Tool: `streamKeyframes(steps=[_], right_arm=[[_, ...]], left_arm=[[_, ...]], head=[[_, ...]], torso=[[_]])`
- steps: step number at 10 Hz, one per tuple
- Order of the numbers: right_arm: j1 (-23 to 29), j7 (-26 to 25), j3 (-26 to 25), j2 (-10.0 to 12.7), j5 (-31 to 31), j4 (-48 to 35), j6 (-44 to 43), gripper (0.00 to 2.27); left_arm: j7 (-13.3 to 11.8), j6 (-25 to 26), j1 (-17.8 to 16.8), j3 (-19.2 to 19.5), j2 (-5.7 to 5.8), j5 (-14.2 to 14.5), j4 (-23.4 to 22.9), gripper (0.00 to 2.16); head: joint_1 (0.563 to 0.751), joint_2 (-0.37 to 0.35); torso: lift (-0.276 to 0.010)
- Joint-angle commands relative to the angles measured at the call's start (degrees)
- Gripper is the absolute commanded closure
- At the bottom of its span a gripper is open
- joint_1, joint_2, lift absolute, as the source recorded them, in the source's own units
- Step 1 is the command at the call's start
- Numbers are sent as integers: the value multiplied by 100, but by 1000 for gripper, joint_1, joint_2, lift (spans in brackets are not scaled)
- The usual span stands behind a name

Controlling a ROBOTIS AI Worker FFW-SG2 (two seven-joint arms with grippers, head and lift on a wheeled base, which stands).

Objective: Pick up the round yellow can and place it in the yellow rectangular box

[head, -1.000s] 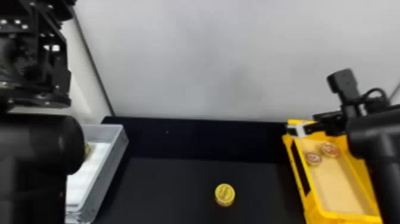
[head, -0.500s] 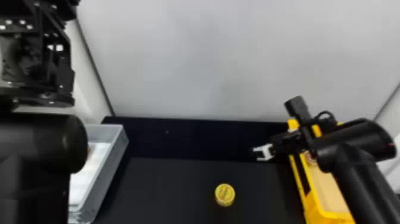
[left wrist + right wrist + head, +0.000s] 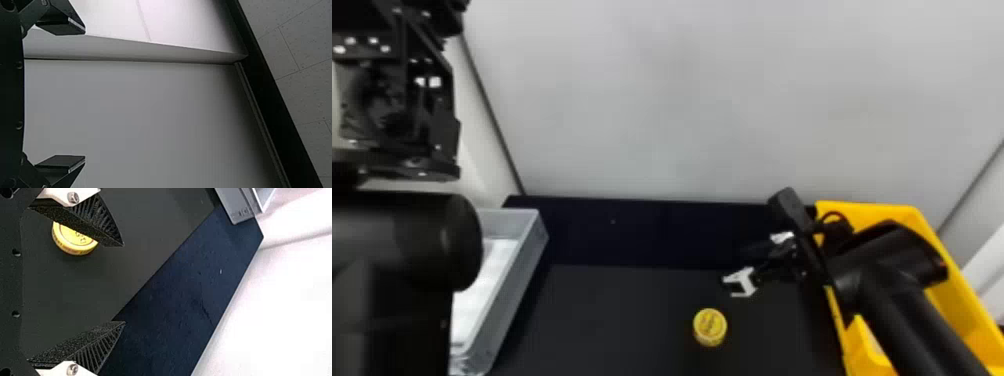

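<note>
In the head view my right gripper is just beyond and to the right of the round yellow can, which stands on the dark table. The right wrist view has the right gripper open, nothing between its fingers; the can is partly hidden behind one finger. The yellow rectangular box is at the right, partly covered by the right arm. My left arm is parked at the far left, its gripper raised; in the left wrist view that gripper is open and holds nothing.
A grey tray with a white bottom lies at the left, partly behind the left arm. The tray's corner also appears in the right wrist view. A pale wall rises behind the dark table.
My right gripper has moved left and nearer, from over the yellow box's far corner to beside the can. The can has stayed put; the left arm has barely shifted.
</note>
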Motion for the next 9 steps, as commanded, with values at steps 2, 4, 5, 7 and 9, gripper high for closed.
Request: streamKeyframes(steps=[2,4,5,7,9], right_arm=[[-90,-37,338,117,-211,635,-514,76],[-134,-134,409,161,-229,952,-681,78],[-134,-213,426,170,-229,1039,-725,78],[-248,-389,462,258,-229,1523,-822,79],[-266,-495,567,293,-193,1690,-831,79]], left_arm=[[1,-71,-13,-25,-24,17,56,125],[1,-132,-13,-34,-33,26,74,125],[1,-141,-13,-43,-51,26,100,124],[1,-229,-57,-69,-86,44,153,125],[1,-246,-74,-87,-86,52,161,124]], head=[[663,54],[663,54],[663,54],[663,54],[663,54]], torso=[[-10],[-10],[-10],[-10],[-10]])
